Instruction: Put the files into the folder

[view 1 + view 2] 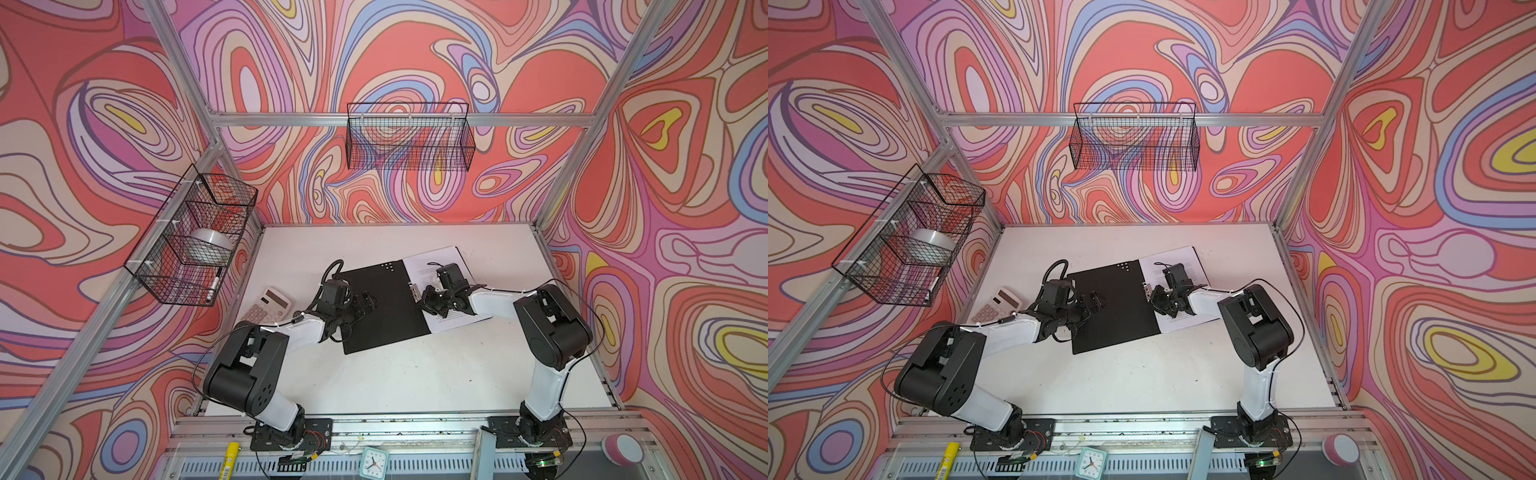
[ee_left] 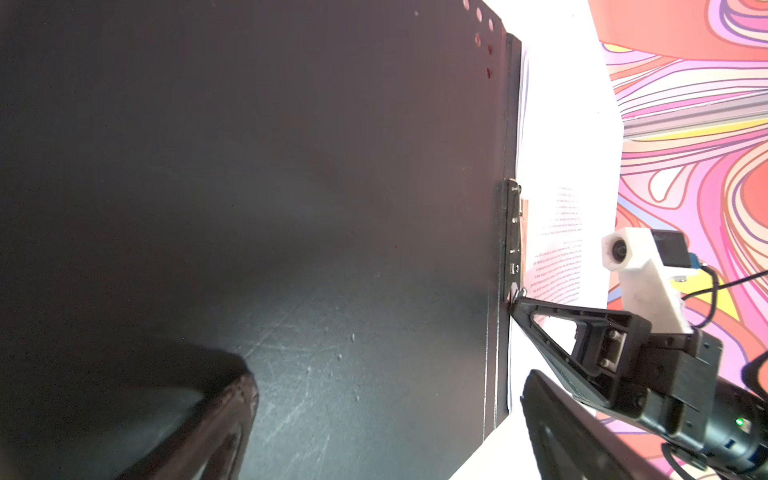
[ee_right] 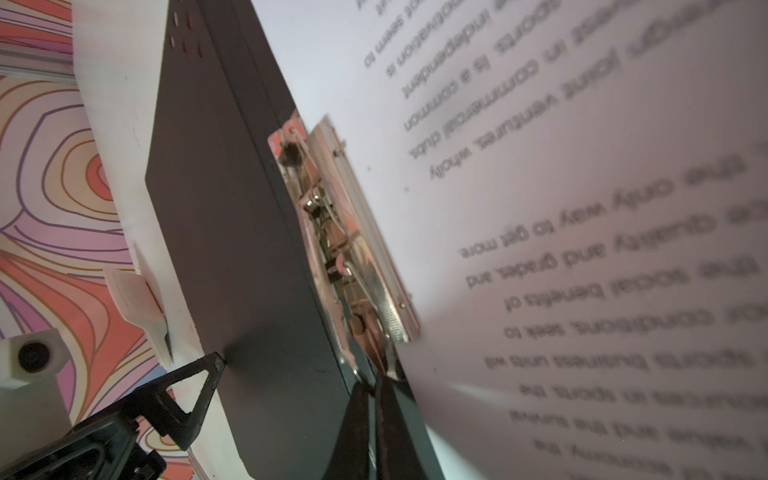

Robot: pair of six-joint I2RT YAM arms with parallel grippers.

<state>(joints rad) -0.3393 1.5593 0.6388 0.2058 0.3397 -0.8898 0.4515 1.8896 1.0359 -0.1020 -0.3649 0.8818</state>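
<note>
Currently, beige keypad calculator [image 1: 269, 308]: far left on white tabletop [image 1: 415, 374].
thin flat folder [image 1: 386, 324]: lying open mid-table, black inside up.
left gripper [image 1: 368, 302]: jaws wide apart, empty, over its left half.
right gripper [image 1: 424, 299]: jaws closed, tips at metal spine clip [image 3: 336, 241]; pinch unclear.
white printed paper sheets [image 1: 428, 257]: on folder's right half, against clip.

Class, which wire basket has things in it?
The black wire basket on the left wall, holding a silvery roll and a white marker; the back-wall basket shows none.
</note>
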